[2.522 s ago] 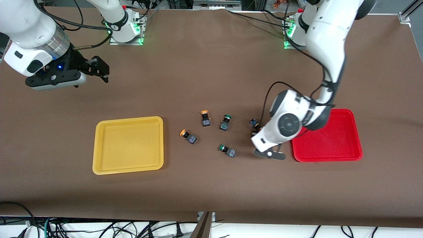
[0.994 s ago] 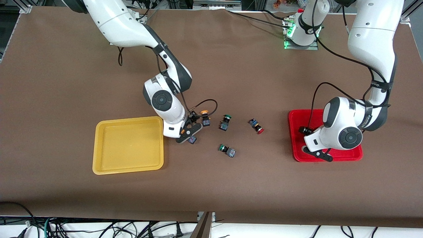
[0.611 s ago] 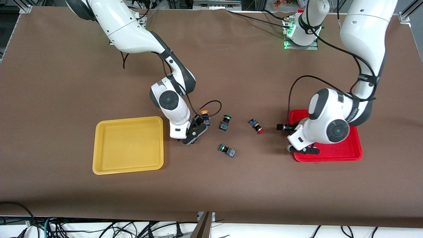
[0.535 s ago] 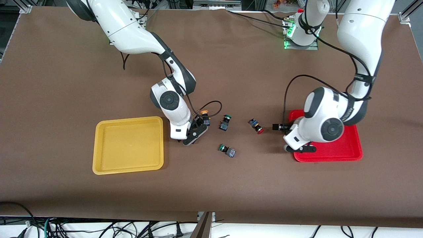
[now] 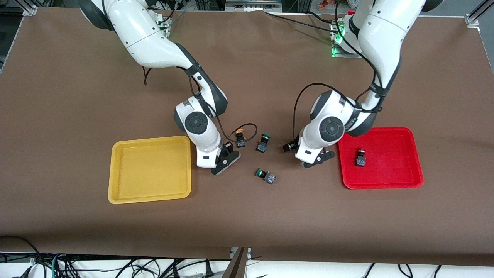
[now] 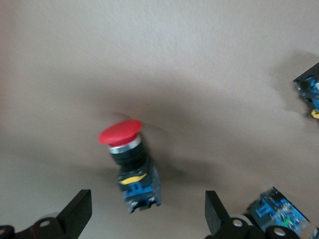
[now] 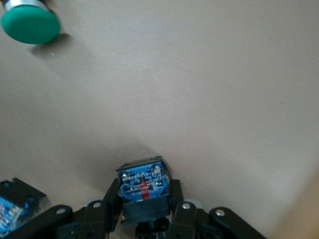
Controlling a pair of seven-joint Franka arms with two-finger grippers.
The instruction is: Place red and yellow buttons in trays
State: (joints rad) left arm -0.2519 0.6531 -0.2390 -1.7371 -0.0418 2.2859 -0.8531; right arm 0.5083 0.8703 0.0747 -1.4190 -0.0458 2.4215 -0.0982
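My left gripper [image 6: 147,211] is open and low over the table, its fingers on either side of a red button [image 6: 130,164] lying on its side. In the front view the left hand [image 5: 305,152] hides that button, just off the red tray [image 5: 386,181]. A second red button [image 5: 361,158] lies in the red tray. My right gripper [image 7: 144,201] is shut on a button's dark body [image 7: 143,186]; its cap is hidden. That gripper [image 5: 225,155] is between the yellow tray [image 5: 150,197] and a yellow button [image 5: 240,138] on the table.
Two green-capped buttons [image 5: 263,143] [image 5: 265,175] lie on the brown table between the two grippers. One green cap [image 7: 30,22] shows in the right wrist view. Other button bodies [image 6: 276,214] [image 6: 309,92] lie close to the left gripper. The yellow tray holds nothing.
My left gripper has left the red tray, where a red button now lies, and moved toward the table's middle over the other red button. My right gripper has come down and closed on a button.
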